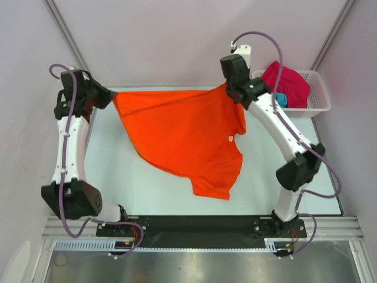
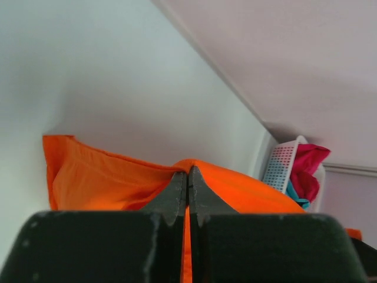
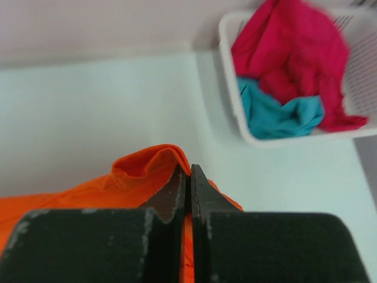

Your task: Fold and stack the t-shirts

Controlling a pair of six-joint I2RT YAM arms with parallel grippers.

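the orange t-shirt [image 1: 182, 132] is held spread between the two grippers, to the left of the white basket [image 1: 316, 108]. one corner is pinched by the left gripper [image 1: 111, 94], on the side far from the basket; in the left wrist view its jaws are seen pressed together on a fold of orange cloth. the opposite corner, just beside the basket, is clamped by the right gripper [image 1: 228, 89], whose jaws are likewise closed tight on an orange fold. the upper edge of the shirt is drawn fairly taut between the two grips, and the rest is draped away from the basket onto the pale table [image 1: 135, 188], where the lower part is laid loosely with creases. a small white label [image 1: 228, 139] is seen on the cloth. inside the basket a crimson-pink t-shirt [image 1: 288, 82] is heaped up above the rim, and a teal t-shirt [image 1: 281, 99] is tucked beneath it at the basket's left side.
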